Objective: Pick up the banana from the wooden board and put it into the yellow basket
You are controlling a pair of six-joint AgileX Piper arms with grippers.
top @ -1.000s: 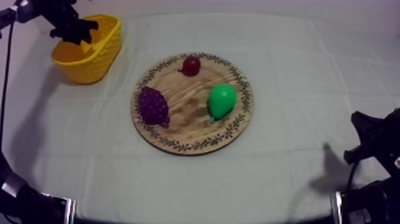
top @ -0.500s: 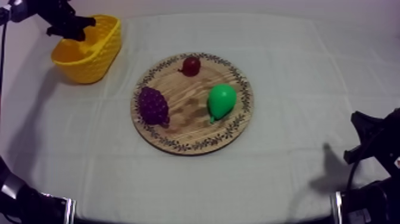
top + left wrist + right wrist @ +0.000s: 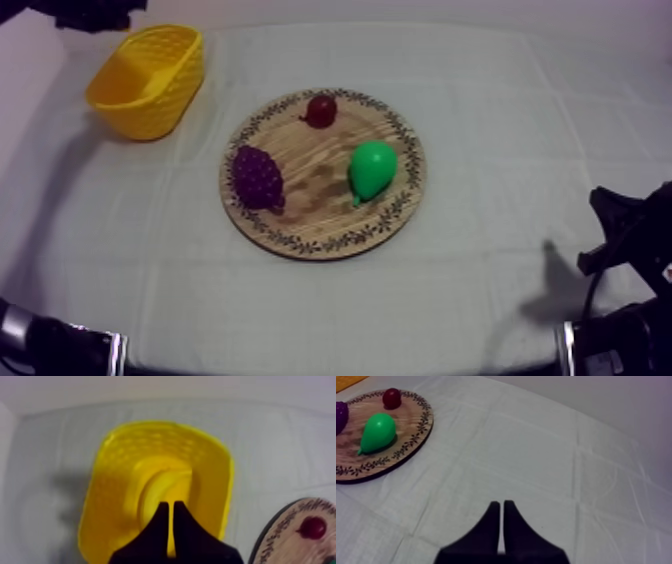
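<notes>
Left end effector narrow, holding nothing, above yellow basket at tabletop's far left, banana inside it, wooden board to its right with pear, grapes, small red fruit, right end effector narrow, near right

My left gripper and right gripper each have two matte black fingers tapering to blunt tips. My right arm is black and angular, with a silvery band.

Counter covered by a grey-white cloth with fold creases. Plain pale backdrop behind the far edge. Soft, even light; faint shadows on the cloth.
</notes>
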